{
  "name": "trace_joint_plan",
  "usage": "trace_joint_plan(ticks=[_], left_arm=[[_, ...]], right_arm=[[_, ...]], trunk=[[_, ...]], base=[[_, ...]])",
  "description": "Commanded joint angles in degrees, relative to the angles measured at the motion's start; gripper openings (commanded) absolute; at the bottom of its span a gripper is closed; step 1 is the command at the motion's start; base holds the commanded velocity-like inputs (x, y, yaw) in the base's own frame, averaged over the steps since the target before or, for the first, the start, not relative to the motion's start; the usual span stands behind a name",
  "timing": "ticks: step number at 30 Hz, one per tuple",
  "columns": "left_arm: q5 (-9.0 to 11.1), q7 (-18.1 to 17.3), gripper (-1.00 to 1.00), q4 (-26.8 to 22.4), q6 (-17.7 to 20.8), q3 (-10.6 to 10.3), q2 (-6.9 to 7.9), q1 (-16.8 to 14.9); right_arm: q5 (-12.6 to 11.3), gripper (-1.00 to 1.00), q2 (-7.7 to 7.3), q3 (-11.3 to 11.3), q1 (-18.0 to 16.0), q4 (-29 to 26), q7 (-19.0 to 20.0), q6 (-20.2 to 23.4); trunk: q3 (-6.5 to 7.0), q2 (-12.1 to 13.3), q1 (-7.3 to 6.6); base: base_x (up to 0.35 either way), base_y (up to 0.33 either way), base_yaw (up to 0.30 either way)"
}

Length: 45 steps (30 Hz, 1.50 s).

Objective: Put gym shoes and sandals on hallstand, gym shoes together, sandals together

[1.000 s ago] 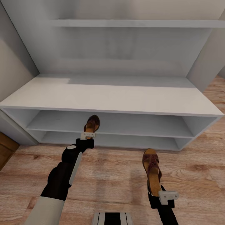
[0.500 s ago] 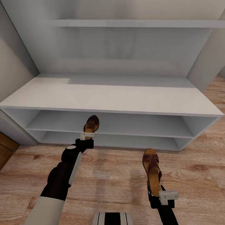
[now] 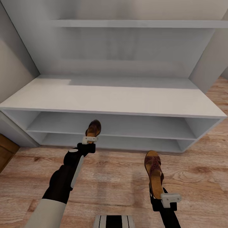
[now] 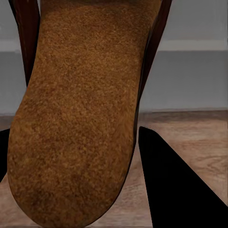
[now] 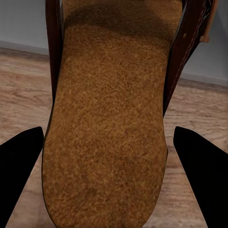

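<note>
Two sandals in the air, one per arm. The left sandal (image 3: pixel 93 128) sits toe-forward right at the front edge of the hallstand (image 3: pixel 110 98), its toe level with the mouth of the upper tier, a little left of the middle of the rack's width. The left gripper (image 3: pixel 89 138) is clamped on its heel end. The right sandal (image 3: pixel 154 172) hangs well back from the rack over the corridor floor (image 3: pixel 120 177), toe pointing at the hallstand, with the right gripper (image 3: pixel 166 198) closed on its heel.

From the head camera you get the whole layout: thick white top, two shallow tiers beneath, tall back panel, high shelf above. The left wrist camera gives the tan footbed (image 4: pixel 80 118) up close, a dark finger (image 4: pixel 175 185) alongside it, grey rack and a strip of floor beyond the toe. The right wrist camera shows the other footbed (image 5: pixel 111 123) and its brown strap sides, dark fingers (image 5: pixel 204 166) flanking it (a gap shows between each finger and the sole here, so how the grip sits is not readable from this angle).

Room to move: the rack's flat top is bare from edge to edge, and both tiers look open along their visible length. Plank floor lies between the right sandal and the rack's front edge.
</note>
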Motion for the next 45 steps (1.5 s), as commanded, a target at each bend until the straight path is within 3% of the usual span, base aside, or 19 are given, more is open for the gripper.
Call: trace_joint_plan(ticks=[1, 45], left_arm=[[-0.2, -0.1, -1.0, 0.3, 0.0, 0.0, 0.0, 0.0], [-0.2, -0.5, -1.0, 1.8, 0.2, -0.2, 0.0, 0.0]], right_arm=[[0.0, -1.0, 0.0, 0.0, 0.0, 0.0, 0.1, 0.0], [0.0, -1.0, 0.0, 0.0, 0.0, 0.0, 0.1, 0.0]], trunk=[[0.0, 0.0, 0.0], [0.0, 0.0, 0.0]], base=[[0.0, 0.0, 0.0], [0.0, 0.0, 0.0]])
